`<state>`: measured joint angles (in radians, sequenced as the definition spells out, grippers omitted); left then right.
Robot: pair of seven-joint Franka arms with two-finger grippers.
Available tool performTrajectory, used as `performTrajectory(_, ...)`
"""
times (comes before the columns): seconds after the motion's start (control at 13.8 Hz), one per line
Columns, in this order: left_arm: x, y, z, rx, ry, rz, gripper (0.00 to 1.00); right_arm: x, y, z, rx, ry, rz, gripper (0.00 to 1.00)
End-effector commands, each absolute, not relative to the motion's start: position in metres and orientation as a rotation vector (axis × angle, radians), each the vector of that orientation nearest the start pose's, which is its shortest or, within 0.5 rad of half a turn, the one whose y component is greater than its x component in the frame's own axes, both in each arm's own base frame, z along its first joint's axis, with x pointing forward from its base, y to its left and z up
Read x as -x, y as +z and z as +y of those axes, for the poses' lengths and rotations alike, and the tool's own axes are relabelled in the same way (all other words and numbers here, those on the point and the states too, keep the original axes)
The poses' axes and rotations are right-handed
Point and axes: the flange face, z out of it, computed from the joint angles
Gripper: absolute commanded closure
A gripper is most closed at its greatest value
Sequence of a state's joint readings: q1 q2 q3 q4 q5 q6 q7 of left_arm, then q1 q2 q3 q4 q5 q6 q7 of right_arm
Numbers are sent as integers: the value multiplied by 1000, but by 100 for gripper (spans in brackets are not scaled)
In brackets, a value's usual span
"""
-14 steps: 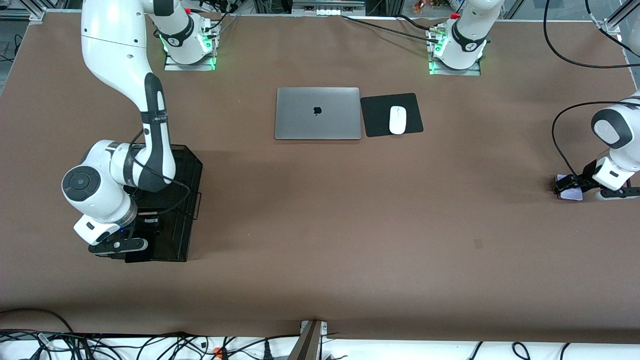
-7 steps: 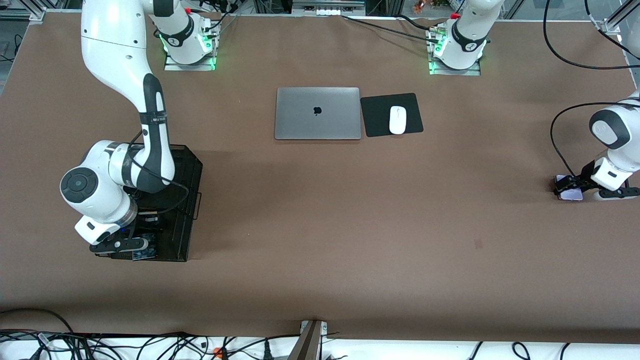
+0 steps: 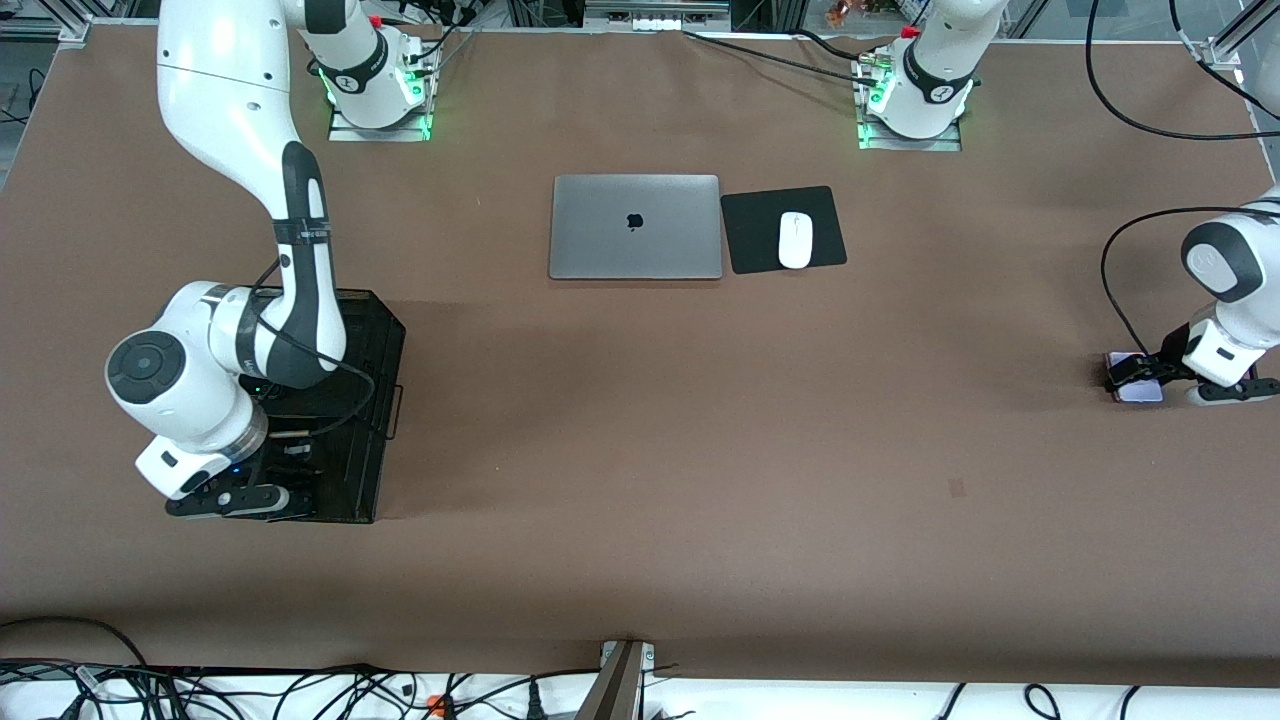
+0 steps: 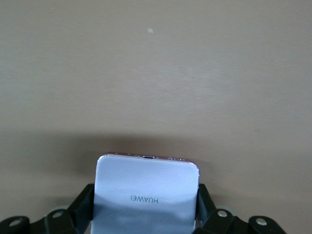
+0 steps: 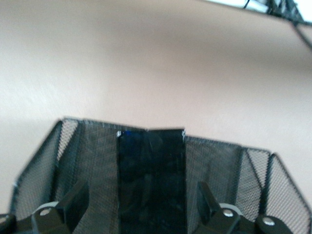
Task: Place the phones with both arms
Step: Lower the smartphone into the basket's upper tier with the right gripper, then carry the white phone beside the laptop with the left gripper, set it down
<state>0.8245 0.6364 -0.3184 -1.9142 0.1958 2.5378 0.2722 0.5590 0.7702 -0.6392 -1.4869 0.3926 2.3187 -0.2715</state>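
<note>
My left gripper [image 3: 1135, 378] is shut on the pale lavender-white phone [image 3: 1140, 390], low at the table near the left arm's end. In the left wrist view the fingers [image 4: 87, 202] press both sides of that phone [image 4: 146, 180]. My right gripper [image 3: 290, 478] is open over the black mesh rack [image 3: 385, 345]. In the right wrist view the long slim black phone [image 5: 151, 170] stands in the rack [image 5: 219, 156], with a gap to each finger [image 5: 78, 195]. The small squarish black phone is out of view.
A closed silver laptop [image 3: 635, 227] lies mid-table toward the bases. Beside it a white mouse [image 3: 795, 240] sits on a black mouse pad [image 3: 760, 230]. Cables run along the table edge nearest the front camera.
My right gripper has let go of the black phone in the rack and drawn back a little toward the right arm's end. My left gripper has barely moved with the lavender phone.
</note>
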Motion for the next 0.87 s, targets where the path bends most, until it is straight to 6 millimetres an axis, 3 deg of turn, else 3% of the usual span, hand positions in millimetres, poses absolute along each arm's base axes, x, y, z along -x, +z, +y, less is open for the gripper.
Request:
performTrajectory(0.0,-592,230,274,3184,52,-248,100,-741,340,39,3182,-251,-212,6)
performTrajectory(0.22,-630,261,212,3166,162,-297,100,-744,394,31,3101,-82,-175,3)
performTrajectory(0.51,-661,264,72,3130,210,-336,100,-725,454,27,3046,57,-98,1)
performTrajectory(0.8,-656,250,-80,3087,273,-346,100,-697,495,22,3027,167,-14,0)
